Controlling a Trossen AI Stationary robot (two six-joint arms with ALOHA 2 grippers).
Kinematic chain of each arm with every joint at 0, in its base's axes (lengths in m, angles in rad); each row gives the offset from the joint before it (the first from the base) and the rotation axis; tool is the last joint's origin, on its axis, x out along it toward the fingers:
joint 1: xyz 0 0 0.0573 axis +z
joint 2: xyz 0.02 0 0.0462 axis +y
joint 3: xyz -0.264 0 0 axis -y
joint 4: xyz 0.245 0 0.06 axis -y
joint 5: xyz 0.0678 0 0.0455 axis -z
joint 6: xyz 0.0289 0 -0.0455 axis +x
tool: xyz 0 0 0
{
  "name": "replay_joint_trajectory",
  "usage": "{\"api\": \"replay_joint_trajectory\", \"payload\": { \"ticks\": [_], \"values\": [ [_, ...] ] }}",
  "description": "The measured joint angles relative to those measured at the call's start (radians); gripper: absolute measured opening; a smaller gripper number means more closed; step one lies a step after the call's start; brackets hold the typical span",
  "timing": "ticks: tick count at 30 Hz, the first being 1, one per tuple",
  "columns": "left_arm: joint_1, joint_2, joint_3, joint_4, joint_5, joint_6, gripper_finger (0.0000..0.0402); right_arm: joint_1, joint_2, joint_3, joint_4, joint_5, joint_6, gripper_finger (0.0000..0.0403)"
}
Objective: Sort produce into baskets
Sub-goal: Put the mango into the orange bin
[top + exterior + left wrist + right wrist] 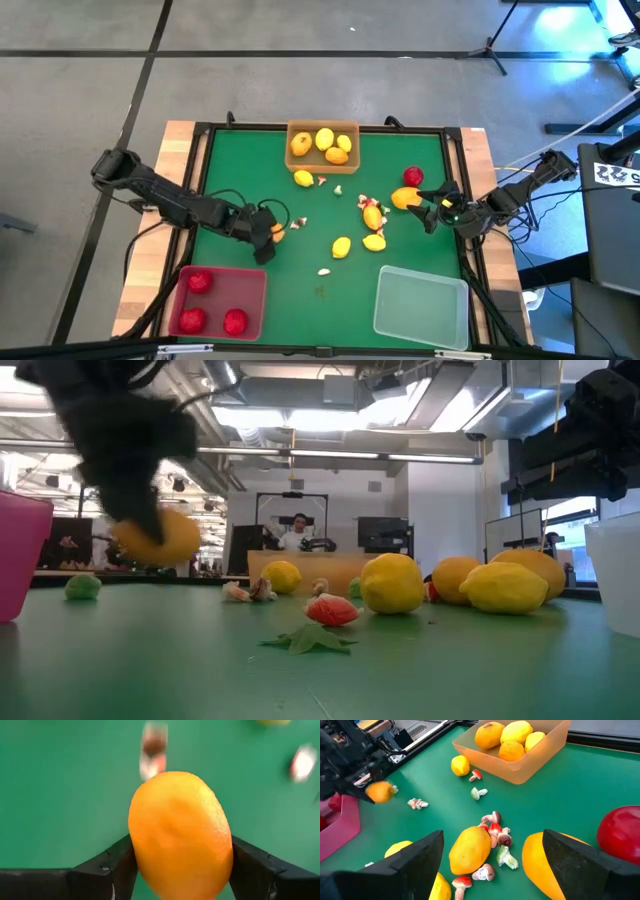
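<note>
My left gripper (270, 236) is over the mat's left half, shut on an orange oval fruit (180, 835). At the mat's right side my right gripper (492, 865) stands open above loose produce: a yellow-orange fruit (469, 851), small whitish-and-red bits (495, 832) and an orange fruit (545, 867) by one finger; it touches none of them. The orange-tan basket (350, 130) at the far edge holds yellow and orange fruits. Three red fruits lie in the red basket (255, 285) at the near left. The clear basket (421, 305) stands at the near right. My left gripper pinches the orange fruit between its two fingers (112, 867), one on each long side (137, 855). The fingers slant down from the table's left. In the low view the fruit (155, 538) hangs clear of the mat.
A red fruit (413, 177) and more yellow fruits (342, 246) lie loose mid-mat, with one (303, 178) near the orange-tan basket. A raised black frame (200, 150) rims the green mat. A person sits in the room behind the table.
</note>
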Motion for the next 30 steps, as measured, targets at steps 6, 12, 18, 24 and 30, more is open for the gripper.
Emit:
{"api": "replay_joint_trajectory", "payload": {
  "ticks": [6, 12, 18, 24, 30],
  "values": [
    [0.124, 0.0, 0.114, 0.091, -0.185, 0.128, 0.0247, 0.0, 0.0, 0.0, 0.0, 0.001, 0.0, 0.0337],
    [0.328, 0.012, 0.125, 0.352, -0.211, 0.249, 0.0251, 0.0, 0.0, 0.0, -0.001, 0.002, 0.0, 0.0337],
    [0.506, 0.084, 0.125, 0.567, -0.197, 0.291, 0.0252, 0.0, 0.0, 0.0, 0.001, 0.003, 0.011, 0.0337],
    [0.583, 0.199, 0.125, 0.674, -0.131, 0.285, 0.0252, 0.0, 0.0, 0.0, 0.001, 0.008, 0.03, 0.0337],
    [0.603, 0.289, 0.125, 0.679, -0.127, 0.326, 0.0252, 0.0, 0.0, 0.0, 0.001, 0.008, 0.03, 0.0337]
  ]
}}
